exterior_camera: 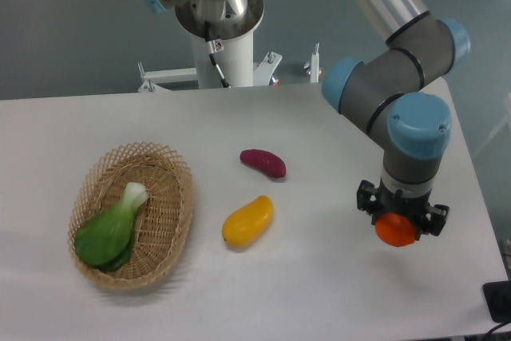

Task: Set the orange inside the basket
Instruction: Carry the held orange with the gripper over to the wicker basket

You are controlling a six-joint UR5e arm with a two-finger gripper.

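The orange (396, 231) is a small bright round fruit above the right side of the table, directly under my gripper (401, 217). The gripper's black body sits on top of the orange and hides its upper part; the fingers straddle it and hold it. The orange is lifted off the table. The wicker basket (172, 233) lies far to the left, near the table's front left, with a green leafy vegetable (112, 229) inside it.
A yellow-orange mango-like fruit (247, 221) lies between the basket and the gripper. A dark purple oblong vegetable (263, 162) lies behind it. The robot's base (219, 33) stands at the back. The table's right edge is close to the gripper.
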